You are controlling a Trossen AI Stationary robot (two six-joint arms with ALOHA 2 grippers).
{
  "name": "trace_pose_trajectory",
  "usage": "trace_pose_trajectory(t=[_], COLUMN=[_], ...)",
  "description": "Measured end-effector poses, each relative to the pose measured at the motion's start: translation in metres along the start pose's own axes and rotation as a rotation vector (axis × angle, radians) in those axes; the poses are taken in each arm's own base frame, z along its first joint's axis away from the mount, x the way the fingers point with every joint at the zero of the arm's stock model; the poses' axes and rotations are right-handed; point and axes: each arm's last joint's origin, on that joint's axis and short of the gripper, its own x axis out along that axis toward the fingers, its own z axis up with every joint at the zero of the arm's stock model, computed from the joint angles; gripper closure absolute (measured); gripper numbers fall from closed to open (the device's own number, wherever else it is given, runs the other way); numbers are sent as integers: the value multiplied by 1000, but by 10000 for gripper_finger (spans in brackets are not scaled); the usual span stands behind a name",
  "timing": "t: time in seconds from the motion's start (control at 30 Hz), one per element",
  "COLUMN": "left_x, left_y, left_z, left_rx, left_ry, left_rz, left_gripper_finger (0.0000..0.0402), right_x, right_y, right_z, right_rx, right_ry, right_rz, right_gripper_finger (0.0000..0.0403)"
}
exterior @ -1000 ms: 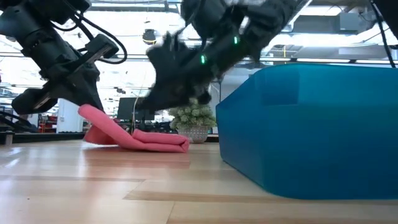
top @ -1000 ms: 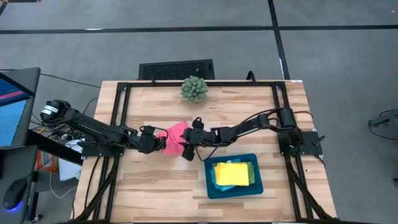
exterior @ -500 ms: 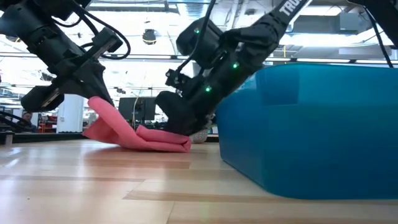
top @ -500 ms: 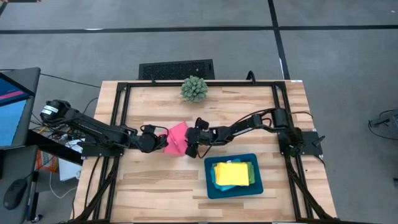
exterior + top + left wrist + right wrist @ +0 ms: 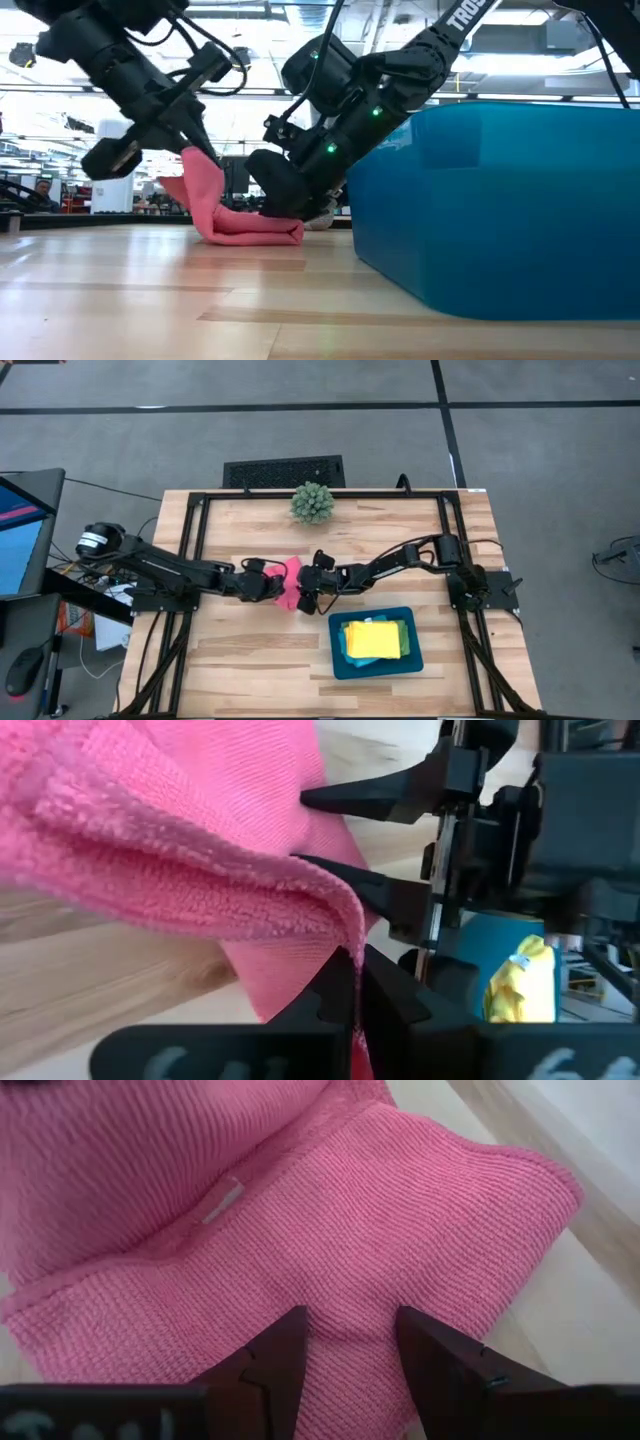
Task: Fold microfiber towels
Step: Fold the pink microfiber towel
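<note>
A pink microfiber towel [image 5: 291, 573] lies mid-table, its lower layer flat on the wood [image 5: 255, 230] and one edge raised. My left gripper [image 5: 270, 582] comes from the table's left and is shut on that raised edge. My right gripper [image 5: 304, 594] comes from the right and stands open with its fingertips down on the flat part. A yellow towel [image 5: 372, 638] lies in the teal tray [image 5: 336, 660] on top of a green one [image 5: 405, 640]. My left gripper pinches the towel's raised edge [image 5: 352, 935] between its two shut fingers, slanting down from the table's left. The cloth rises steeply from the table to the fingers [image 5: 203, 172] and bends over there. My right gripper's open fingertips [image 5: 287, 1342] rest on the towel's flat lower layer [image 5: 350, 1295], slanting down from the table's right. That part stays on the table [image 5: 285, 232].
A spiky green ball plant [image 5: 312, 503] stands at the table's far edge. The teal tray [image 5: 500, 200] sits near the front right, close beside my right arm. Bare wood lies to the near left.
My left gripper has carried the towel's raised edge toward the table's right, so the lifted flap now stands steeper over the lying part. My right gripper has come down onto the towel's flat end, which has stayed in place.
</note>
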Motion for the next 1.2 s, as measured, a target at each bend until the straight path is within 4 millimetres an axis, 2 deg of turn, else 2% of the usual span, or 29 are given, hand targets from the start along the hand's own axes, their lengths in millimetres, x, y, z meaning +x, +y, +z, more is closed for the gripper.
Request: trace_pose_trajectory(t=[0.23,0.47,0.87,1.2], left_x=[26,52,54,54], left_y=[-11,-33,-37,-38], left_z=[3,10,14,13], left_rx=[27,140,184,199], left_ry=[54,62,3,69], left_rz=[82,117,106,86], left_gripper_finger=[401,401,401,401], right_x=[0,-1,-5,-8], right_y=[1,6,3,6], right_z=[0,-2,-7,-8], right_rx=[0,-6,-17,-79], right_ry=[-4,2,28,39], right_rz=[8,30,38,42], right_gripper_finger=[221,221,221,221])
